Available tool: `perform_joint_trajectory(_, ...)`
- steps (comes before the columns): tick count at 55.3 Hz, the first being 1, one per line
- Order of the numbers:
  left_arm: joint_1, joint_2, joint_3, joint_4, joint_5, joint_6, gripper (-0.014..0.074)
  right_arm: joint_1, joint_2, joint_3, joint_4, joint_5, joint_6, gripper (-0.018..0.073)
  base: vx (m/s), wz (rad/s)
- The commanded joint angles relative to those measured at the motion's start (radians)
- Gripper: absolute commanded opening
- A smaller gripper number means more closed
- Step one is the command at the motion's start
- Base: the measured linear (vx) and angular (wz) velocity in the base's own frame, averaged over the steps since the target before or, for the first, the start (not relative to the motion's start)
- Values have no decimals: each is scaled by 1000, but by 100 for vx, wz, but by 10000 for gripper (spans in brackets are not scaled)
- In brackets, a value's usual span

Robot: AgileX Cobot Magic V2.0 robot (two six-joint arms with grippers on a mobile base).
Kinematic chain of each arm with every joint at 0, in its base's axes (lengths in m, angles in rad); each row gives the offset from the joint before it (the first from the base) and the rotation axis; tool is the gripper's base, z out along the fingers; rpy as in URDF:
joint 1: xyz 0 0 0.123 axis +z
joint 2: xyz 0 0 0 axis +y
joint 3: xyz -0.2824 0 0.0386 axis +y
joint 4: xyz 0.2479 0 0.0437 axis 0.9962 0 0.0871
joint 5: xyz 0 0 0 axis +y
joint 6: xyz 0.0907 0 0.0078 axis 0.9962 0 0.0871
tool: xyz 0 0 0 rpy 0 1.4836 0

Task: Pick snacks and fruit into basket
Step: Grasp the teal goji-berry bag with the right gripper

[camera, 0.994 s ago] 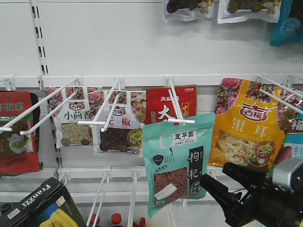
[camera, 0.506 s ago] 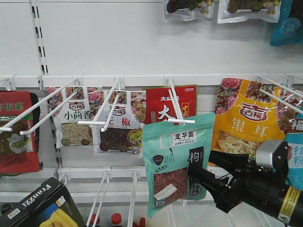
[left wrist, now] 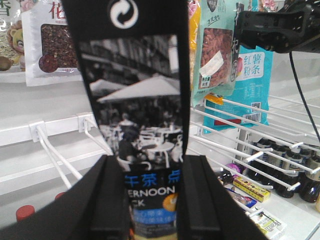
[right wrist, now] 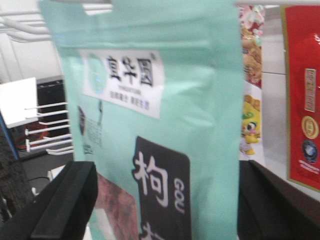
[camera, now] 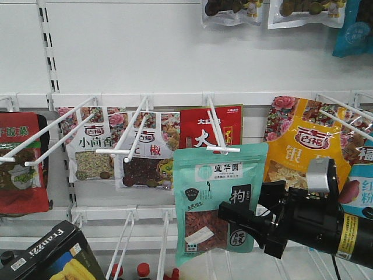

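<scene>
A mint-green pouch (camera: 213, 201) with a black label and a window of red berries hangs from a white hook (camera: 217, 133) at mid-shelf. My right gripper (camera: 243, 200) has come in from the right and stands open, its fingers straddling the pouch's lower right part. In the right wrist view the pouch (right wrist: 160, 115) fills the gap between the two wide-apart fingers of the gripper (right wrist: 167, 170). My left gripper (left wrist: 151, 165) is shut on the black box (left wrist: 135, 95), held upright. The box (camera: 49, 256) also shows at the bottom left of the front view. Basket and fruit are out of view.
An orange-yellow pouch (camera: 297, 157) hangs just behind my right arm, a red pouch (camera: 207, 131) behind the green one. Spice pouches (camera: 143, 157) and long white hooks (camera: 58, 131) jut out to the left. Wire hooks and dark bottles (left wrist: 287, 172) fill the lower shelf.
My right gripper has moved left and slightly up, from beside the mint-green pouch to straddling it. The pouch has straightened a little. The black box has stayed put.
</scene>
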Motion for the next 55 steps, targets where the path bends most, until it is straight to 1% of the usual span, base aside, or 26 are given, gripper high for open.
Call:
perform_joint_trajectory(1,-5,-8,-25,-25,-84,-1,0,2,-34,-32,49,-72,12,526,0,0)
perform_joint_trajectory(6,-5,-8,-25,-25,-84,-1,0,2,-34,-32,49,-74,29,472,0,0)
perform_joint_trajectory(10,-5,-8,-25,-25,-84,-1,0,2,-34,-32,49,-75,39,392,0,0)
perform_joint_trajectory(15,-5,-8,-25,-25,-85,-1,0,2,-34,-32,47,-77,39,235,0,0)
perform_joint_trajectory(20,-5,-8,-25,-25,-88,-1,0,2,-34,-32,46,-75,39,38,0,0)
perform_joint_trajectory(22,-5,-8,-25,-25,-88,-1,0,2,-34,-32,45,-75,41,-17,0,0)
perform_joint_trajectory(29,-5,-8,-25,-25,-88,-1,0,2,-48,-32,14,-73,83,-12,0,0)
perform_joint_trajectory(35,-5,-8,-25,-25,-88,-1,0,2,-86,-32,-80,-46,121,-10,0,0)
perform_joint_trajectory(43,-5,-8,-25,-25,-88,-1,0,2,-157,-32,-210,24,232,-9,0,0)
perform_joint_trajectory(49,-5,-8,-25,-25,-88,-1,0,2,-210,-32,-275,43,298,-9,0,0)
perform_joint_trajectory(55,-5,-8,-25,-25,-88,-1,0,2,-239,-32,-314,43,360,-9,0,0)
